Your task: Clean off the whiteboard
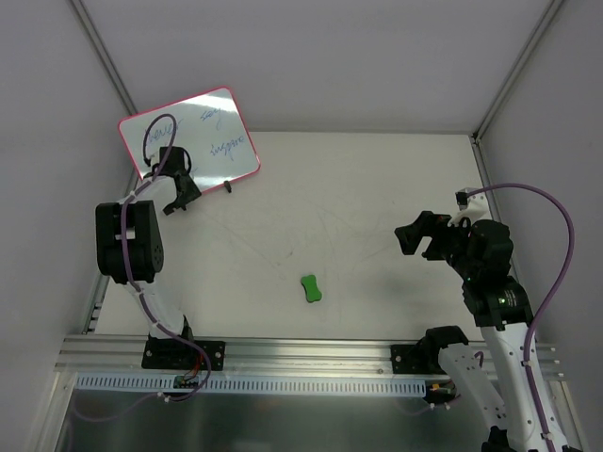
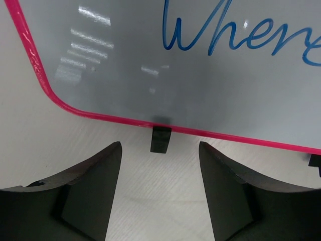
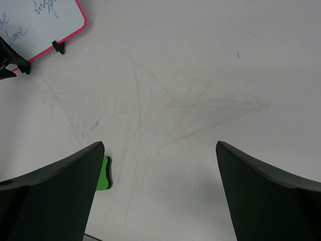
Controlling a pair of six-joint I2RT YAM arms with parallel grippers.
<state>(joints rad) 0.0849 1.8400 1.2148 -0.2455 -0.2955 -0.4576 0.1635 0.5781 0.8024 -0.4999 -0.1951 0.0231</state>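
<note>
The whiteboard [image 1: 198, 132] with a pink-red frame stands tilted at the back left, with blue writing on it. It fills the top of the left wrist view [image 2: 200, 75], with two black feet at its lower edge, and shows in the right wrist view's corner [image 3: 45, 22]. My left gripper [image 1: 179, 196] is open and empty just in front of the board's lower edge [image 2: 159, 150]. The green bone-shaped eraser [image 1: 310, 288] lies mid-table, peeking past a finger in the right wrist view [image 3: 104, 173]. My right gripper [image 1: 421, 237] is open and empty [image 3: 159, 155], to the right of the eraser.
White walls close the table at the back and on both sides. A metal rail [image 1: 311, 353] runs along the near edge by the arm bases. The tabletop [image 3: 190, 100] carries faint scuff marks.
</note>
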